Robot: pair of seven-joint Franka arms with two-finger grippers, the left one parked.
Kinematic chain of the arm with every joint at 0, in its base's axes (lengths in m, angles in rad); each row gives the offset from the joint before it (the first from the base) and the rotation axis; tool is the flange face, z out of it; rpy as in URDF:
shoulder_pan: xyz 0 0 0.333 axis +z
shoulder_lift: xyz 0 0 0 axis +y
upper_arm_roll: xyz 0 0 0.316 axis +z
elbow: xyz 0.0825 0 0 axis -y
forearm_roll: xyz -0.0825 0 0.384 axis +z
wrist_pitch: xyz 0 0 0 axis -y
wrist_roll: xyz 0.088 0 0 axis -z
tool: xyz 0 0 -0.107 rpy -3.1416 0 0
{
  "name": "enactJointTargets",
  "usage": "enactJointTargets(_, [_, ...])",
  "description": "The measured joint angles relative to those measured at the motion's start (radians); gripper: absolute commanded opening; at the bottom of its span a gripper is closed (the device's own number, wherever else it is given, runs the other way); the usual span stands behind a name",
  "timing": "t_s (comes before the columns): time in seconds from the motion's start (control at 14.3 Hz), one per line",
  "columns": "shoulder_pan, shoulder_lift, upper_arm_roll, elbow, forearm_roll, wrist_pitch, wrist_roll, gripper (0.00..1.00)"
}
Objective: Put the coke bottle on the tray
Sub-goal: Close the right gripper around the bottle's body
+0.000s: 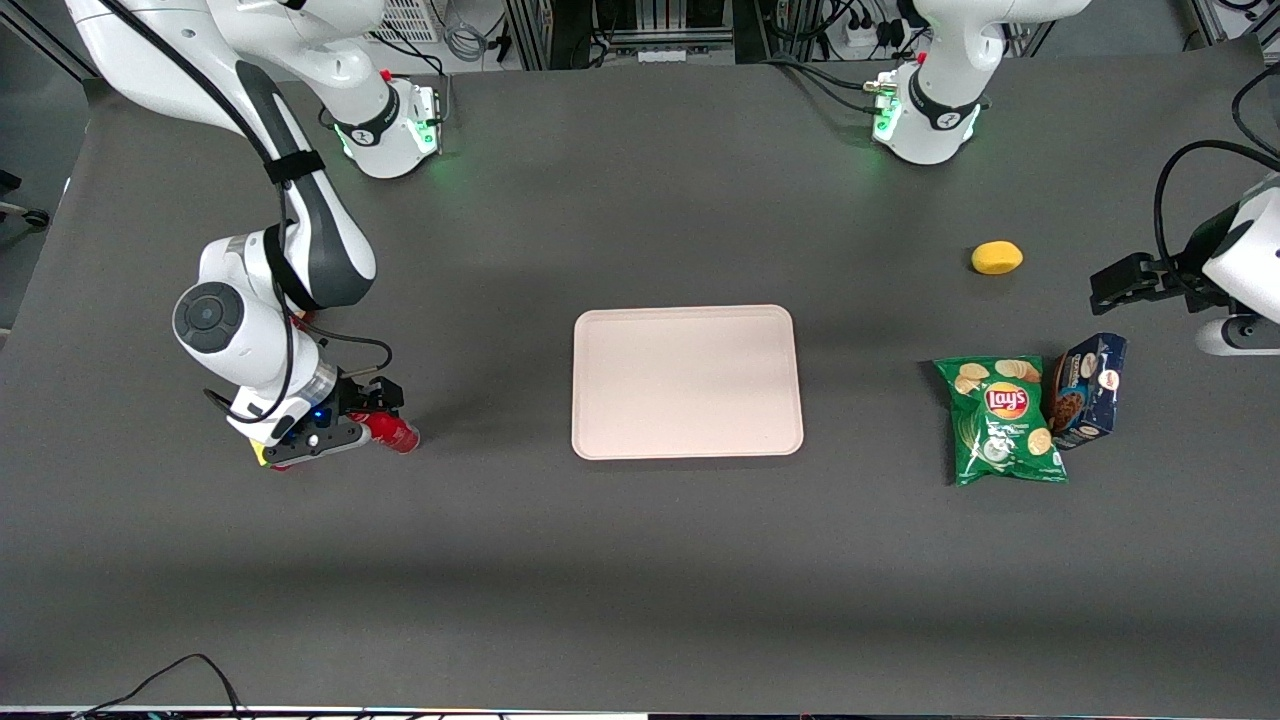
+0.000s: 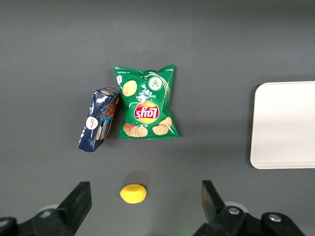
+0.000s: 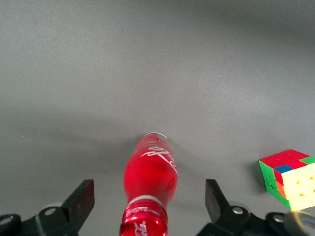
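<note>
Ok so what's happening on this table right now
The right arm's gripper is above the coke bottle, which lies on the table toward the working arm's end, with its fingers open, not yet down at it. A puzzle cube sits close by. The tray waits mid-table with nothing on it.

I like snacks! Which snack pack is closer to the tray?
The green chips bag. It lies between the pink tray and the blue cookie box. The gripper is above the coke bottle.
</note>
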Motion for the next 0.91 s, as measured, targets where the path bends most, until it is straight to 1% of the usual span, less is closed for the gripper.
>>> enactJointTargets(0.07, [0.000,0.000,0.000,-0.001,0.004,-0.006,0.000,0.94])
enactJointTargets(0.14, [-0.001,0.000,0.000,-0.002,0.005,-0.012,0.000,0.81])
enactJointTargets(0.21, [-0.001,0.000,0.000,-0.002,0.006,-0.013,0.000,0.63])
enactJointTargets(0.28, [-0.002,0.000,0.000,-0.002,0.006,-0.013,0.000,0.42])
enactJointTargets(0.35, [-0.002,0.000,0.000,-0.002,0.006,-0.013,-0.001,0.29])
enactJointTargets(0.49, [-0.002,0.000,0.000,-0.002,0.006,-0.013,-0.005,0.07])
enactJointTargets(0.56, [-0.002,0.000,0.000,-0.002,0.006,-0.016,-0.009,0.00])
enactJointTargets(0.91, [-0.002,-0.001,0.001,0.002,0.007,-0.028,-0.029,0.00])
